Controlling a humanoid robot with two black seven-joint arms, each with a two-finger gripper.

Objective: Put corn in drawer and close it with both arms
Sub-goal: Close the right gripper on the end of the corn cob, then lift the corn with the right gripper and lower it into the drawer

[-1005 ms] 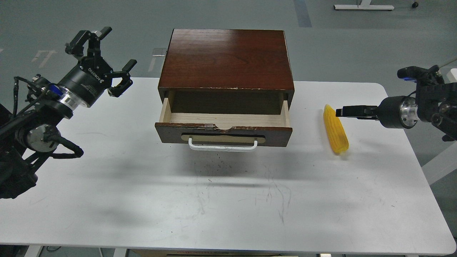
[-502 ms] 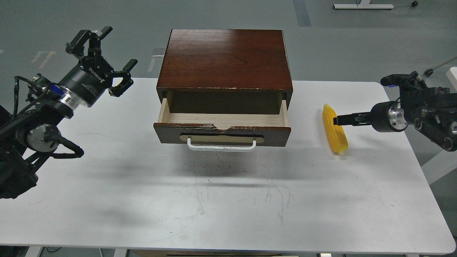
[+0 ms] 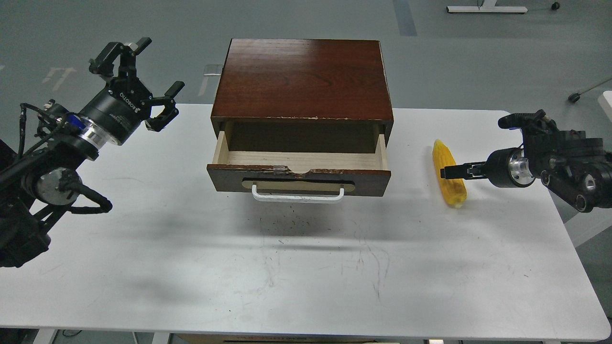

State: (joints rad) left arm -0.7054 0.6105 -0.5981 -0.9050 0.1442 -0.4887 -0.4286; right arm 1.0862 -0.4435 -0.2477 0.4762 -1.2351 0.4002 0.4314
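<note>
Drawer (image 3: 299,165) pulled open at mid-bench; corn (image 3: 448,173) out on the bench (image 3: 191,267) to its right.

Lay flat on the white surface, tapered end toward the far edge, well apart from the drawer; showed pale wood inside, nothing in it, white bar handle (image 3: 298,194) facing forward under the dark brown cabinet top (image 3: 301,79); left gripper (image 3: 136,79) held raised beyond the bench's far left corner, fingers spread wide, gripping nothing; right gripper (image 3: 444,173) reached in sideways from the right, tip seen overlapping the corn's middle, edge-on and dark; could not tell whether spread or closed, nor whether touching the cob.
</note>
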